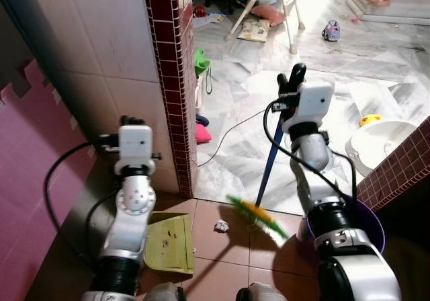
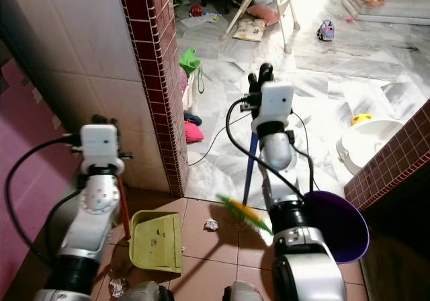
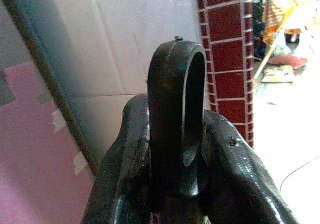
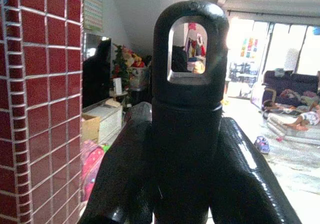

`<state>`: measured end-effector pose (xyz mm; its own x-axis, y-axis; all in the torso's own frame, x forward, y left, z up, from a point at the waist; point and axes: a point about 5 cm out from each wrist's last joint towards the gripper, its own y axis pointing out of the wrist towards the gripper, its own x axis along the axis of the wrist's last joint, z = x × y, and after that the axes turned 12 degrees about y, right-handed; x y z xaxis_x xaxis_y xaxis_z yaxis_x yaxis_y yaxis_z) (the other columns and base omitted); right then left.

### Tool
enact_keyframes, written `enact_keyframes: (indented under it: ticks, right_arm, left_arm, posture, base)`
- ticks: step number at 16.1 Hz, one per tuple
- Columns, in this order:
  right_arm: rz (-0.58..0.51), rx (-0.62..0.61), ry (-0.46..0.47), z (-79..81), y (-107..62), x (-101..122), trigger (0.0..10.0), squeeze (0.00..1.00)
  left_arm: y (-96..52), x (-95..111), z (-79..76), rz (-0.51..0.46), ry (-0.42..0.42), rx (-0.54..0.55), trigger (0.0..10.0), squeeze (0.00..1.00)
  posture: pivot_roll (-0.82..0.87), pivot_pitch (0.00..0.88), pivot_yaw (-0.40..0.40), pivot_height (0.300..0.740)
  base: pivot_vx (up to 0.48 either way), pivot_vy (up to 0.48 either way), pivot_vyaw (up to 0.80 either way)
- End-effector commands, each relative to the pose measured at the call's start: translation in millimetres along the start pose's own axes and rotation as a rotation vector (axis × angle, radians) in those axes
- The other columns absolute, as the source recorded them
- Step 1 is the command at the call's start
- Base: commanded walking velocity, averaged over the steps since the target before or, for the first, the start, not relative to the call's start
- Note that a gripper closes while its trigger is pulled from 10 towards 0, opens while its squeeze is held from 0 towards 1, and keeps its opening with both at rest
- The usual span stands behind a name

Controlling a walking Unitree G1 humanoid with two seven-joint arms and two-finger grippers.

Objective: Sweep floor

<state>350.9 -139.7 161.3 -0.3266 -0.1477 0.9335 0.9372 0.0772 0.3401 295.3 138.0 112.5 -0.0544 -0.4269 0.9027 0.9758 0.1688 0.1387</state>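
Dustpan (image 2: 158, 239) sits below the left gripper (image 3: 175, 149) clamped on its handle, holding only a few crumbs, while the right gripper (image 4: 187, 129), clamped on the broom (image 2: 250, 177), has bristles beside a paper scrap (image 2: 211, 224): sweeping looks barely started.

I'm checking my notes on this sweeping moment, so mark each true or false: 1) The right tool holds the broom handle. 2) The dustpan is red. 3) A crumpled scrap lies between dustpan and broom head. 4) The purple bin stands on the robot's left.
1) True: the right tool is shut on the top of the broom handle.
2) False: the dustpan is yellow-green.
3) True: the crumpled scrap lies on the tiles between them.
4) False: the purple bin stands on the robot's right.
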Motion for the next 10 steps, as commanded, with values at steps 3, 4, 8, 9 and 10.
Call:
enact_keyframes:
  ticks: [3, 4, 8, 9, 10]
  right_arm:
    - [-0.023, 0.002, 0.017, 6.2, 5.2, 4, 10.0, 0.00]
    - [-0.017, -0.007, 0.023, 4.5, 4.6, 3, 10.0, 0.00]
    - [0.101, -0.037, 0.105, 5.3, -0.9, -16, 10.0, 0.00]
    - [0.124, -0.028, 0.152, 11.7, -2.0, -19, 10.0, 0.00]
    - [0.144, -0.022, 0.167, 14.3, -2.7, -21, 10.0, 0.00]
  left_arm:
    - [-0.6, -6, -15.1, 0.017, 0.013, -0.050, 10.0, 0.00]
    - [0.8, -4, -14.0, 0.010, 0.006, -0.040, 10.0, 0.00]
    - [10.6, -16, -27.2, 0.101, -0.089, -0.090, 10.0, 0.00]
    - [10.1, -16, -38.1, 0.127, -0.134, -0.138, 10.0, 0.00]
    - [9.7, -16, -42.1, 0.134, -0.157, -0.150, 10.0, 0.00]
  posture:
    - [-0.06, 0.080, 0.020, 0.740]
    - [-0.06, 0.081, 0.023, 0.740]
    - [-0.07, 0.084, 0.020, 0.740]
    - [-0.07, 0.080, 0.019, 0.740]
    - [-0.08, 0.079, 0.019, 0.740]
  base:
    - [0.000, 0.000, 0.00]
    - [0.000, 0.000, 0.00]
    - [0.000, 0.000, 0.00]
    - [0.000, 0.000, 0.00]
    - [0.000, 0.000, 0.00]
